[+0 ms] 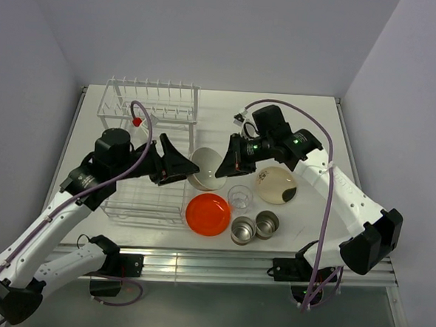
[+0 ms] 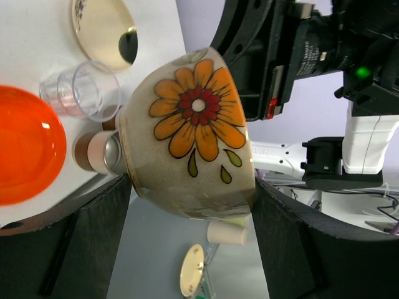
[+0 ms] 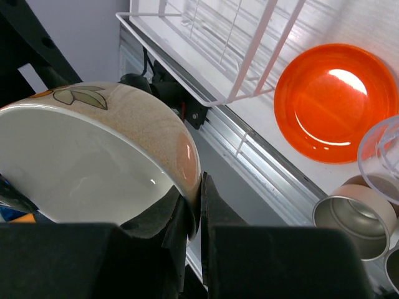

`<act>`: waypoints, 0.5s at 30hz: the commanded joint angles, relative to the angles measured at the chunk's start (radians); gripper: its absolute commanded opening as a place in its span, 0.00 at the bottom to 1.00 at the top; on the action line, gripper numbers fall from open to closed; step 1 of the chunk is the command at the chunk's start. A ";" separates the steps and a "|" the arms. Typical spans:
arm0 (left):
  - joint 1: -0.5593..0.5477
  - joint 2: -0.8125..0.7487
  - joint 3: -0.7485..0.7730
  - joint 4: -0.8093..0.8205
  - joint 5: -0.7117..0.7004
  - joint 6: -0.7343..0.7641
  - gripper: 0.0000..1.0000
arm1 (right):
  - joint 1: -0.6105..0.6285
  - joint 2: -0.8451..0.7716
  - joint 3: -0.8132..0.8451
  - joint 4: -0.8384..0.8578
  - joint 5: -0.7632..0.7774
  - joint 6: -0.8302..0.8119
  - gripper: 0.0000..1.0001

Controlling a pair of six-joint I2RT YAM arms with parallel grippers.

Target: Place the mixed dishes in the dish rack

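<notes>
A white-beige bowl (image 1: 206, 170) with an orange flower painted on its side (image 2: 193, 124) hangs tilted above the table, between the two arms. My right gripper (image 1: 229, 164) is shut on its rim (image 3: 199, 199). My left gripper (image 1: 182, 165) is open, one finger on each side of the bowl's lower part (image 2: 192, 184); I cannot tell whether they touch it. On the table lie the orange-red plate (image 1: 207, 213), the clear glass (image 1: 239, 197), two steel cups (image 1: 243, 229) (image 1: 267, 224) and the cream plate (image 1: 276, 185). The white wire dish rack (image 1: 146, 196) stands at the left.
The rack's upright prongs (image 1: 151, 100) rise at the far end, with a small red piece (image 1: 137, 121) beside them. The rack's wire corner (image 3: 249, 56) is close to the orange-red plate (image 3: 336, 99). The table's metal front rail (image 1: 219, 264) runs below the dishes.
</notes>
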 commanded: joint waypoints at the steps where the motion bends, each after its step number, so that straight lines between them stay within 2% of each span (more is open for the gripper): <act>1: -0.011 0.014 0.045 -0.134 -0.019 -0.020 0.82 | 0.011 -0.045 0.027 0.161 -0.070 0.038 0.00; 15: -0.011 0.031 -0.024 -0.001 0.005 -0.121 0.81 | 0.013 -0.031 0.020 0.198 -0.082 0.064 0.00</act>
